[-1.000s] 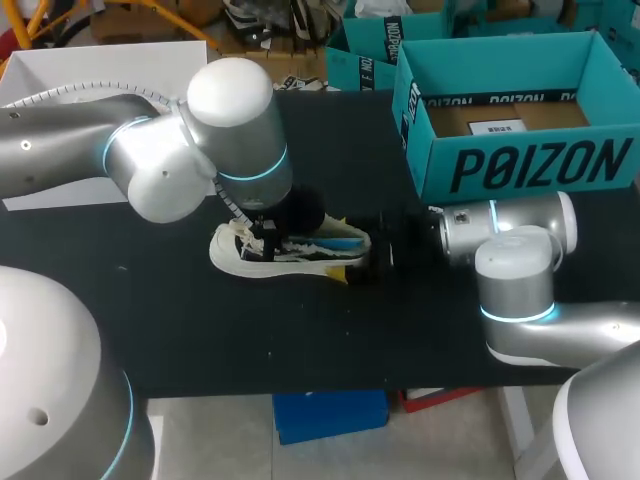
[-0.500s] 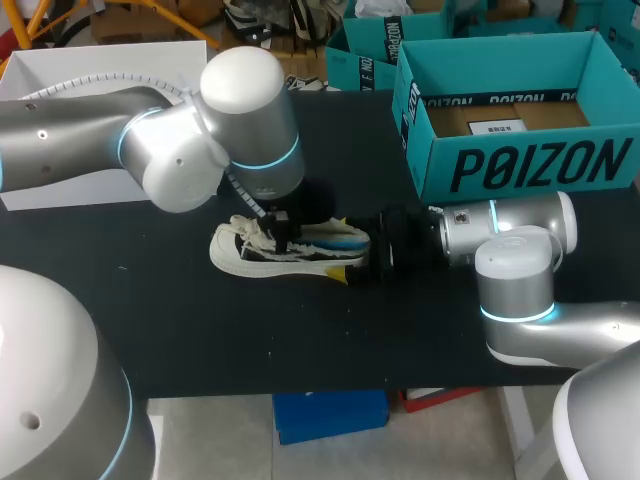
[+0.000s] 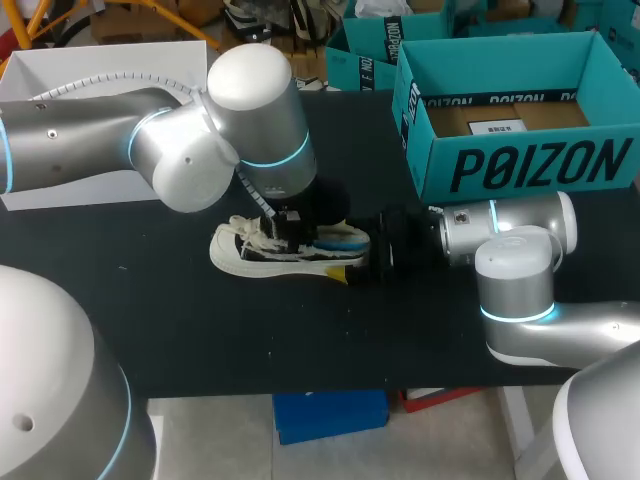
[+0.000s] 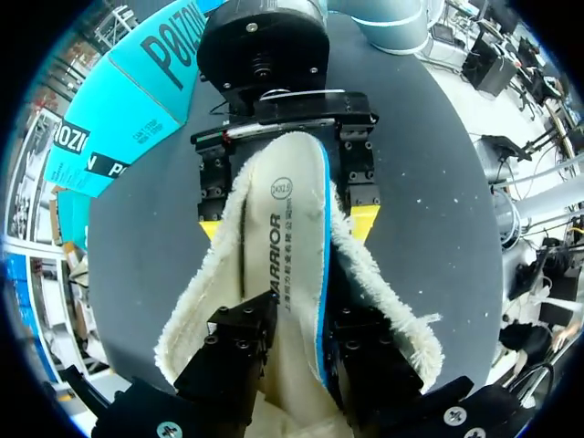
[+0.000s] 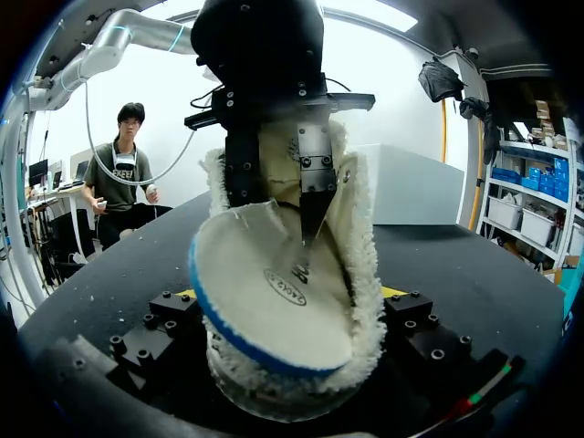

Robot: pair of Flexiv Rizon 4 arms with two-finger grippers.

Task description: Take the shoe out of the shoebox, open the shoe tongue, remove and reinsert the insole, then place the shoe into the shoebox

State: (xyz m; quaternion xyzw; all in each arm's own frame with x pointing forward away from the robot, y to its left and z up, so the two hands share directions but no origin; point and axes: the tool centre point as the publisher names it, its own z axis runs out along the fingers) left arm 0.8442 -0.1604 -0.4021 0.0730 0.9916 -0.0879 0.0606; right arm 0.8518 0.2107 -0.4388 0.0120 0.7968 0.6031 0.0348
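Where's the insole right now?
The insole lies in the shoe mid-table, left of the shoebox; its heel end tilts up by the right gripper, which clamps the shoe.

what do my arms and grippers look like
Both arms are smooth silver-grey tubes with rounded joints ringed by glowing cyan bands: left arm, right arm. A ribbed pale cable runs along the left arm. The left gripper and right gripper are blocky black, studded with screws; the right's fingertips are yellow.

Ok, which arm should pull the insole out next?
Left: the left gripper is shut on the insole over the shoe; the right gripper clamps the shoe's heel, better suited to steadying it.
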